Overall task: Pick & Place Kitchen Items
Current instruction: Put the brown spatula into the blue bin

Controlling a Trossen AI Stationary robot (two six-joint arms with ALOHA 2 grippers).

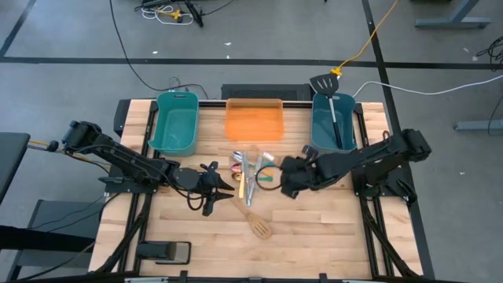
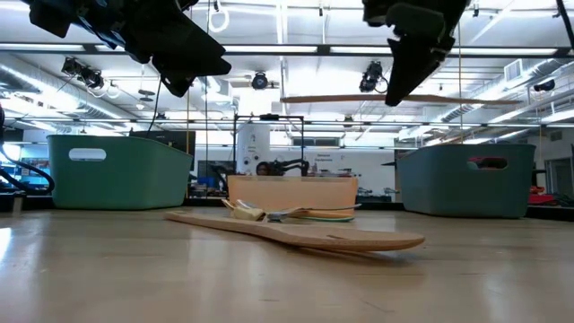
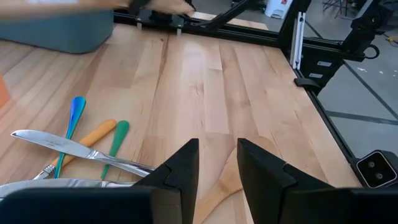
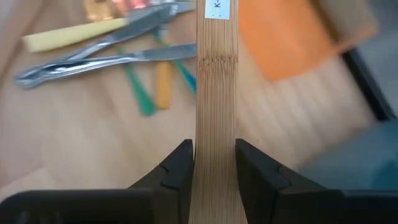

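Observation:
My right gripper (image 1: pixel 284 174) is shut on a pale wooden utensil (image 4: pixel 216 74) and holds it above the pile of cutlery (image 1: pixel 250 169) at the table's middle. The pile has silver knives (image 4: pixel 112 59), a yellow-handled piece (image 4: pixel 62 37), and green and orange handled pieces. My left gripper (image 1: pixel 224 189) is open and empty. It hovers above a pale slotted wooden spatula (image 1: pixel 256 221), which lies flat on the table just near of the pile. A black turner (image 1: pixel 330 98) stands in the right teal tub, with its head over the far rim. My right gripper pinches the wooden utensil's flat shaft by its two long edges (image 4: pixel 214 155) between the two fingers. The shaft runs forward along the fingers, out over the cutlery. It is lifted clear of the table and shows about level in the low view (image 2: pixel 359 99).
A teal tub (image 1: pixel 177 122) stands at the far left, an orange tray (image 1: pixel 254 119) at the far middle and a second teal tub (image 1: pixel 334 126) at the far right. Bare wood lies along the table's near side (image 1: pixel 314 236).

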